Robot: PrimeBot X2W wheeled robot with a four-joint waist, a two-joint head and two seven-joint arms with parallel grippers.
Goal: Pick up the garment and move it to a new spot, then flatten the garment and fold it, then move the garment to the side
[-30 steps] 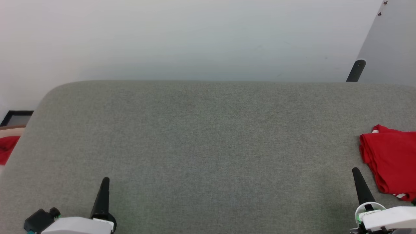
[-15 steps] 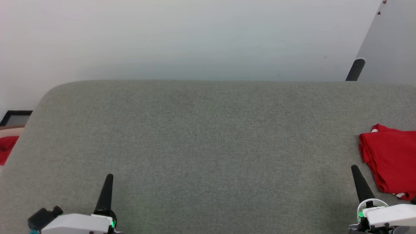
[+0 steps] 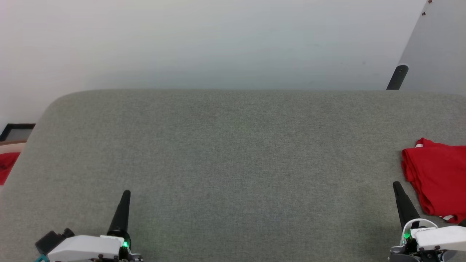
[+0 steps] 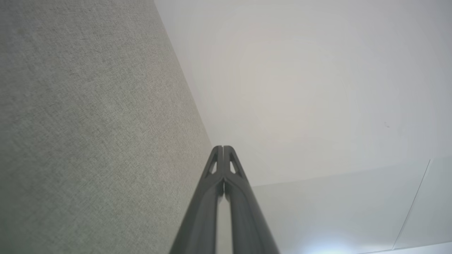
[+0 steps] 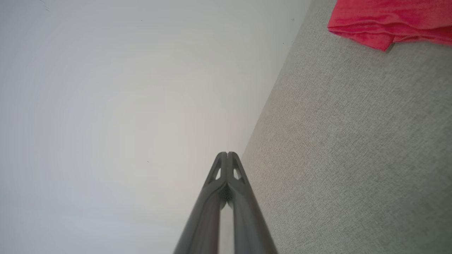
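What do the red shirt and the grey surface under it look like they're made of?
The red shirt looks like soft, matte knit jersey: it lies in limp, rounded folds. The grey surface looks like woven upholstery fabric, matte and heathered, with a fine weave showing close up.

The left gripper (image 4: pixel 223 151) rises from six o'clock with its two dark fingers pressed together, the grey fabric surface (image 4: pixel 88 123) toward nine o'clock and a pale backdrop (image 4: pixel 300 88) toward two.

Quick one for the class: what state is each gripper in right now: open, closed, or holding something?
Left gripper: closed, holding nothing.
Right gripper: closed, holding nothing; the garment lies beside it, untouched.
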